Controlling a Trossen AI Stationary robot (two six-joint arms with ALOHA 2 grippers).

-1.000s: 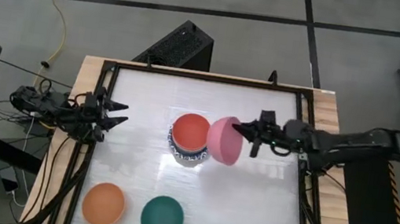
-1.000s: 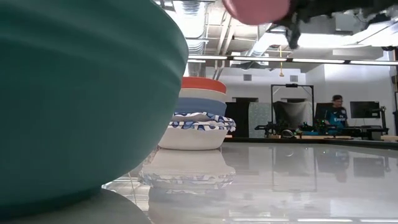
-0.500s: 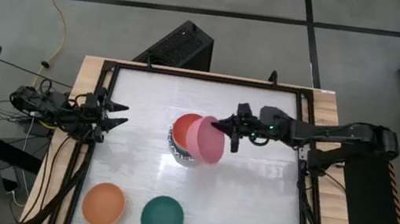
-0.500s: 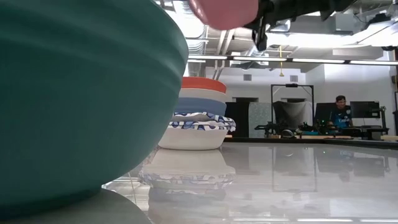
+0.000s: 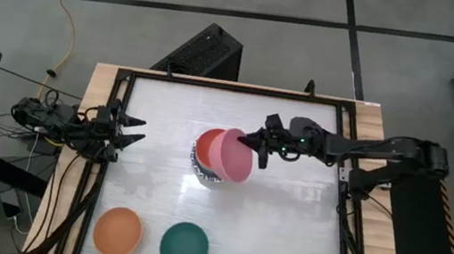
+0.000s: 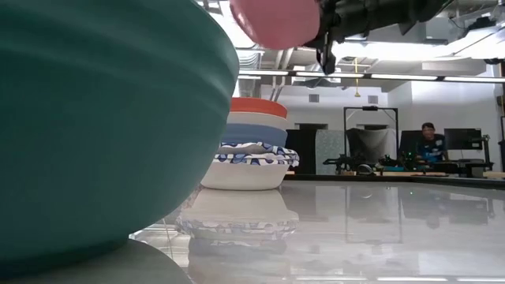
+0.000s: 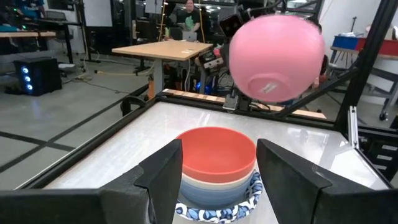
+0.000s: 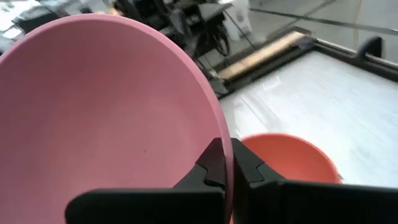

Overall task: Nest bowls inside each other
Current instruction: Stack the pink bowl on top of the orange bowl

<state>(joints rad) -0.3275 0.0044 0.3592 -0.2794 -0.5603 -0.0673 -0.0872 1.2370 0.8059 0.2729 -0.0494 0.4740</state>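
A stack of nested bowls point(image 5: 213, 168) with a red bowl point(image 5: 209, 146) on top stands mid-table, its patterned bottom bowl point(image 6: 245, 170) on the tabletop. My right gripper point(image 5: 252, 140) is shut on a pink bowl point(image 5: 232, 156) that hangs high over the stack's right part, clear of the red bowl point(image 7: 217, 158). An orange bowl point(image 5: 118, 231) and a dark green bowl point(image 5: 184, 245) sit apart near the front edge. My left gripper point(image 5: 132, 129) waits open at the table's left edge, pointing at the stack. My right gripper pinches the pink bowl's rim point(image 8: 222, 134), one finger point(image 8: 210, 163) inside the bowl and the other finger point(image 8: 247, 165) outside. The fingers come about level from the table's right. The bowl is lifted clear and tipped on its side, its bottom point(image 7: 268, 87) facing the left arm.
A black frame point(image 5: 110, 128) runs round the white tabletop. The dark green bowl point(image 6: 102, 118) fills the low view's left side. Desks, screens and a seated person point(image 6: 427, 142) are in the room beyond the table.
My right gripper has carried the pink bowl toward the table's left, from beside the stack to over its right part. The bowl has stayed tipped on its side and clear of the red bowl. The move slowed in the last half second.
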